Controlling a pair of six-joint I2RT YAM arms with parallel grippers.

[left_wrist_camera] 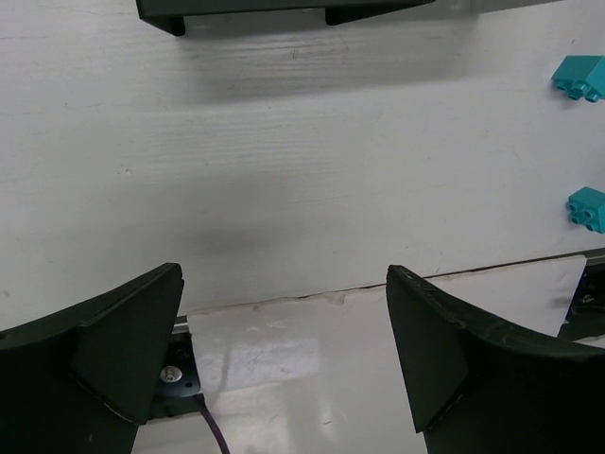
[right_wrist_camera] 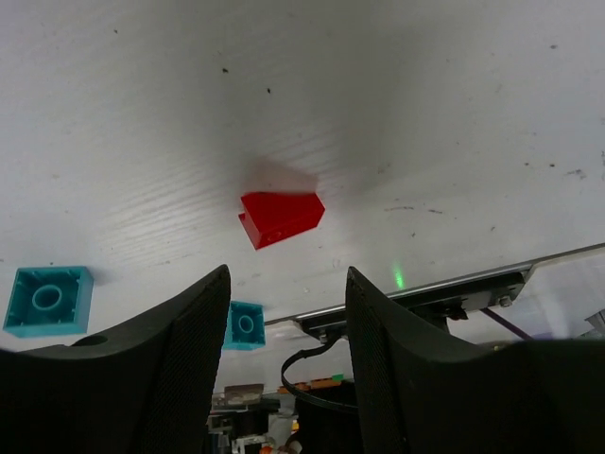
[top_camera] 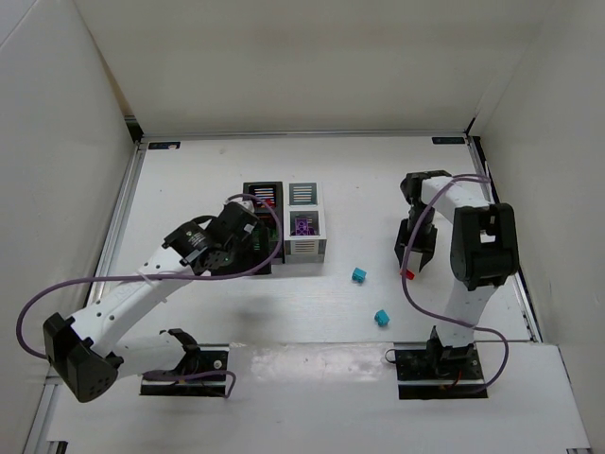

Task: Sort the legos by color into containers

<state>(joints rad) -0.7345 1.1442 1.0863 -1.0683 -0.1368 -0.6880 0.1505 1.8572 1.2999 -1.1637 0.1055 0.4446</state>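
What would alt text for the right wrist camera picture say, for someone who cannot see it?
A small red brick lies on the white table just beyond the right gripper, whose two dark fingers stand apart with nothing between them. Two teal bricks lie to the lower left.

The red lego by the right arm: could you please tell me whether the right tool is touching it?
Apart. The right wrist view shows the red lego lying beyond the open right tool, with bare table showing between them.
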